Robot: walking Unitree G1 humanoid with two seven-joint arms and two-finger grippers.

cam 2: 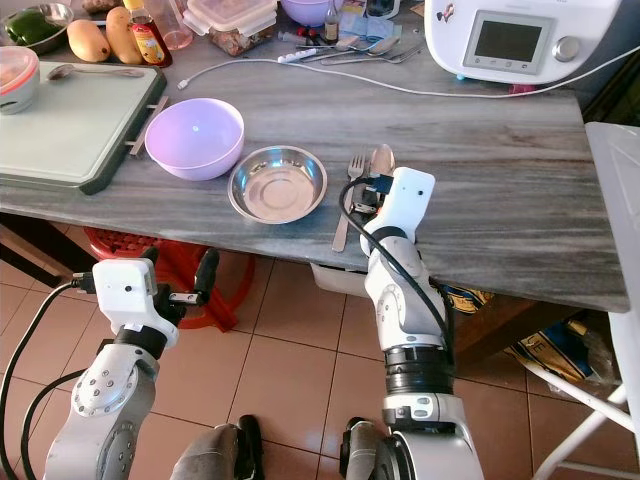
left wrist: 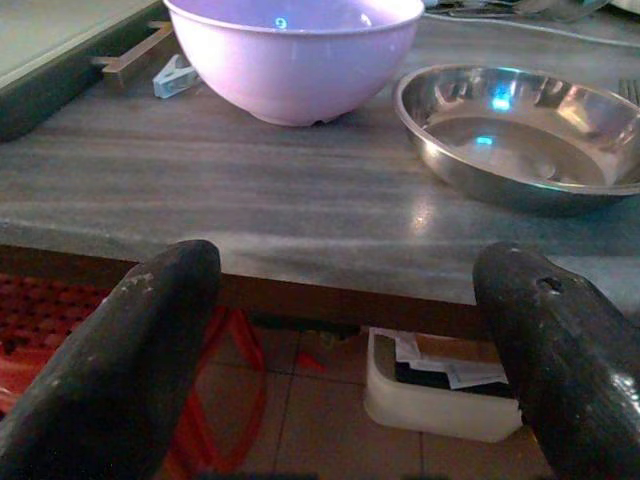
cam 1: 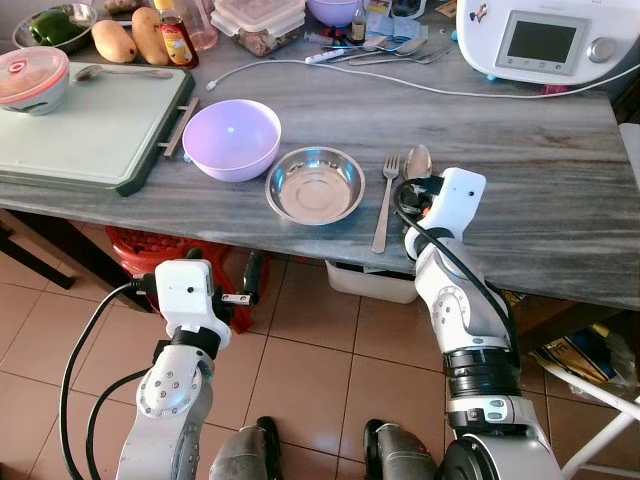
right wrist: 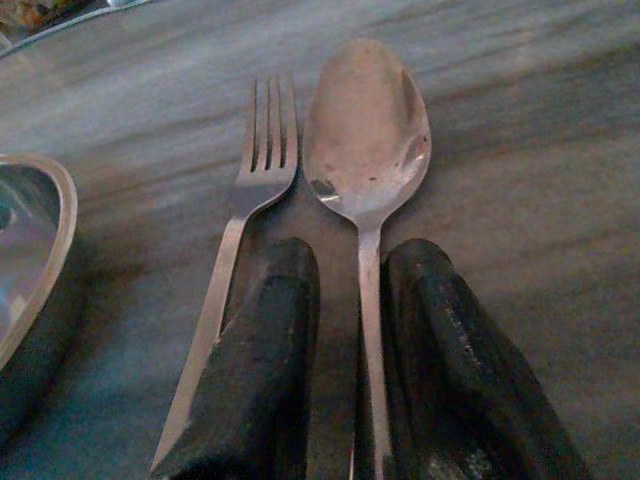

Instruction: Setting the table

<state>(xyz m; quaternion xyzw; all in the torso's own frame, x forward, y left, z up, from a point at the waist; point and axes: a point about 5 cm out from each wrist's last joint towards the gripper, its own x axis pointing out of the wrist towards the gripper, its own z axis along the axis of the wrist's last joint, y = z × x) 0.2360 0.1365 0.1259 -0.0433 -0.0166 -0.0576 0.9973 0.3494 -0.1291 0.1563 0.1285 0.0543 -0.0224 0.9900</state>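
Right wrist view: right gripper narrowly straddles the spoon handle; fork at 9 o'clock risks displacement on withdrawal

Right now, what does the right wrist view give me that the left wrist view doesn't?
Right wrist view: the right tool with its fingers either side of the spoon handle, the fork lying just beside it on the table.

Left wrist view: the left tool open, in front of the table edge, facing the purple bowl, with red stools and a white bin underneath.

Both: the steel dish and the grey tabletop.
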